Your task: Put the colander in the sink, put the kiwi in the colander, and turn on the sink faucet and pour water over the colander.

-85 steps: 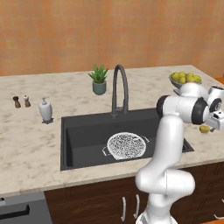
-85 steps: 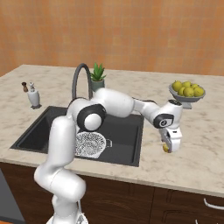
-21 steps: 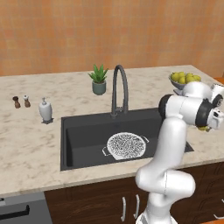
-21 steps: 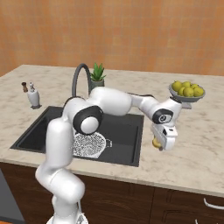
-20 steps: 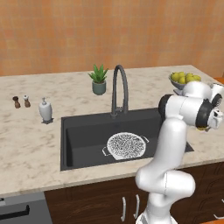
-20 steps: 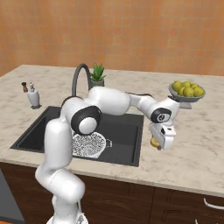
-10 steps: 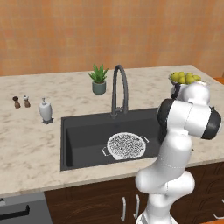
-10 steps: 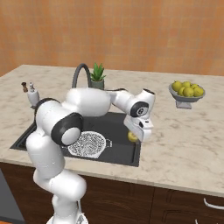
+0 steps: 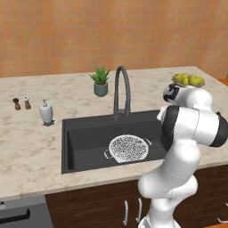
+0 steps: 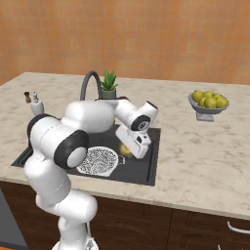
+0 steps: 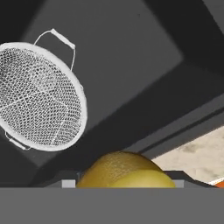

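Note:
The white mesh colander (image 9: pixel 128 148) sits on the floor of the dark sink (image 9: pixel 84 133), right of its middle. In the right base view my gripper (image 10: pixel 131 147) hangs over the right part of the sink (image 10: pixel 151 146), shut on the yellowish-brown kiwi (image 10: pixel 125 149), just right of the colander (image 10: pixel 97 160) and above it. The hand view looks down past the held kiwi (image 11: pixel 124 170) at the colander (image 11: pixel 39 96), which lies up and to the left. The dark gooseneck faucet (image 9: pixel 121 89) stands behind the basin; no water runs from it.
A bowl of yellow-green fruit (image 10: pixel 207 103) stands on the counter to the right. A potted plant (image 9: pixel 100 81) is behind the faucet. A white soap dispenser (image 9: pixel 46 112) and two small shakers (image 9: pixel 21 103) stand left of the sink.
The arm has swung left with the kiwi, from over the counter right of the sink to over the sink's right part beside the colander.

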Available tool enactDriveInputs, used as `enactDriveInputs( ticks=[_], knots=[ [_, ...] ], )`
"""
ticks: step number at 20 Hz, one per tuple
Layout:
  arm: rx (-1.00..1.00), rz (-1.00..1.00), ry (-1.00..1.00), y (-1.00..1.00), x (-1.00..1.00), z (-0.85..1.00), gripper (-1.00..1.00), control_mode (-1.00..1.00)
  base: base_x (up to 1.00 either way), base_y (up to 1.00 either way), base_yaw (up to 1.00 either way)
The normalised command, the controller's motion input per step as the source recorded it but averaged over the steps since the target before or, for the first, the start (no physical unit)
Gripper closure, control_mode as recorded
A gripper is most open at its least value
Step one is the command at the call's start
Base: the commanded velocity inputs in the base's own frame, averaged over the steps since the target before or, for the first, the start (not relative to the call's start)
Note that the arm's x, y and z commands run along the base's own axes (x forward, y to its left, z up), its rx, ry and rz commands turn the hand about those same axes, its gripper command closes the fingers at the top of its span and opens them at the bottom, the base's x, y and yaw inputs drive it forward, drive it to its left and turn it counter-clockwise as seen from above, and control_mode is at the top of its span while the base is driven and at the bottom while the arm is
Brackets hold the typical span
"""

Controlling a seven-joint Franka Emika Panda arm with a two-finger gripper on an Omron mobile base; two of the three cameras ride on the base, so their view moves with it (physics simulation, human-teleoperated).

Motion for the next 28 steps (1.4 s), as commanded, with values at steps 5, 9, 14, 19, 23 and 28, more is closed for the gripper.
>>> enactDriveInputs(
  ticks=[5,9,14,19,23,28],
  knots=[
    [0.39,0.14,0.04,0.33,0.44,-0.17,1.0,-1.0,0.0,0.0,0.0],
    [0.23,0.14,0.01,0.33,0.45,-0.28,1.0,-1.0,0.0,0.0,0.0],
    [0.14,0.22,0.0,0.44,0.25,-0.27,1.0,-1.0,0.0,0.0,0.0],
    [0.04,0.2,0.0,0.52,0.23,-0.32,1.0,-1.0,0.0,0.0,0.0],
    [0.07,0.22,0.0,0.2,0.35,-0.53,1.0,-1.0,0.0,0.0,0.0],
    [0.06,0.23,0.0,0.16,0.26,-0.59,1.0,-1.0,0.0,0.0,0.0]
  ],
)
